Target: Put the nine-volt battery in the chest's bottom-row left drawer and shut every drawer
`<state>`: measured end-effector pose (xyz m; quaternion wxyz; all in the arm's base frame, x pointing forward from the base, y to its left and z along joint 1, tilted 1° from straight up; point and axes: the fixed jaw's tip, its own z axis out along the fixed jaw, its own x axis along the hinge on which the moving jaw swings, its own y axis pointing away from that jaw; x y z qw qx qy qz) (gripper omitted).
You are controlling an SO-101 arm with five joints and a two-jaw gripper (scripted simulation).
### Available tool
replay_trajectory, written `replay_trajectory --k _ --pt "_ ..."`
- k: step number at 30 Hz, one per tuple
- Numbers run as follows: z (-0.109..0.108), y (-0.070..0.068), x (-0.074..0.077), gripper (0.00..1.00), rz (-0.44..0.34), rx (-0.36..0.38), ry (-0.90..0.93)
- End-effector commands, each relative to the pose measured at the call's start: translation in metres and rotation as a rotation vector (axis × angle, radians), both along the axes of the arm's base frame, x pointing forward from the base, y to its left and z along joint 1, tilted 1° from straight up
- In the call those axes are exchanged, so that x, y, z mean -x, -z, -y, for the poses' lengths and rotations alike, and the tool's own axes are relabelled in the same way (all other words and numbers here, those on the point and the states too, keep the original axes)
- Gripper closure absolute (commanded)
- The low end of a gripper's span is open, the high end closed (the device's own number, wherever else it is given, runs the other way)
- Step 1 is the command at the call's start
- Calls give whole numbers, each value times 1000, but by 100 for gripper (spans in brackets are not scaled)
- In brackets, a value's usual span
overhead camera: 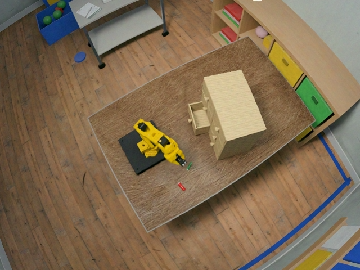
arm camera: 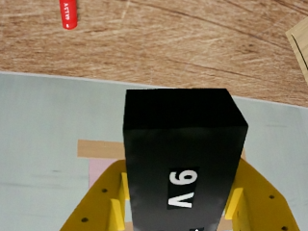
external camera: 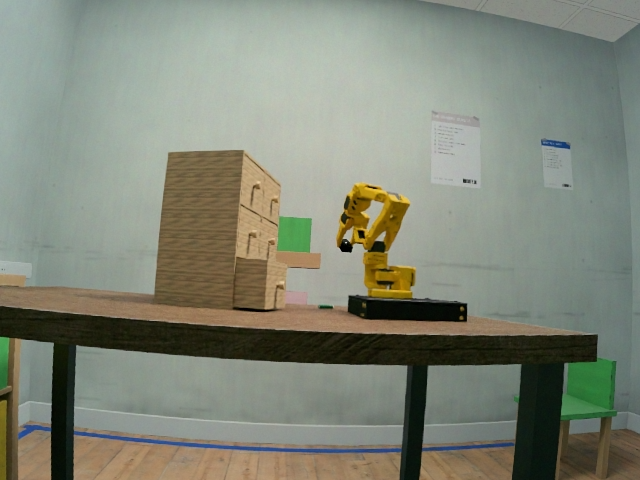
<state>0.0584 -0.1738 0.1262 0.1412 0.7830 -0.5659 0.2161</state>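
The gripper (overhead camera: 182,162) (external camera: 345,241) (arm camera: 177,197), slightly open, clasps the battery (overhead camera: 180,160) (external camera: 345,246) (arm camera: 184,159) above the table (overhead camera: 162,101) (external camera: 310,345) (arm camera: 159,58). Green (overhead camera: 189,166) (external camera: 325,306) and red (overhead camera: 181,186) (arm camera: 68,13) cells lie on it; farther off, the chest's (overhead camera: 235,104) (external camera: 199,227) bottom-left drawer (overhead camera: 202,131) (external camera: 251,284) stands open.

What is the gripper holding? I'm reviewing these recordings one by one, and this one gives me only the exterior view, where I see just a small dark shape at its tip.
Observer: The wrist view shows the nine-volt battery between the fingers of the gripper, its "9 V" marking readable.
Operator: I see a small green thing on the table. Is anything else lying near it?
Observer: Yes, the top view shows a red battery on the table too.
Operator: One bottom drawer stands out, but I can't see into it. Is anything inside?
Observer: From the top, its visible floor is bare; nothing shows in it.
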Motion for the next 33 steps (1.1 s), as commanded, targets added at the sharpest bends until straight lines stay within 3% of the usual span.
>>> replay_trajectory --k 1,4,19,21,33 --pt "-3 2 0 100 -6 -5 -16" --pt "-3 2 0 100 -6 -5 -16" --pt "-38 2 -61 100 -7 -4 -409" --pt "-38 2 -61 100 -7 -4 -409" --pt "-82 2 -97 100 -7 -3 -723"
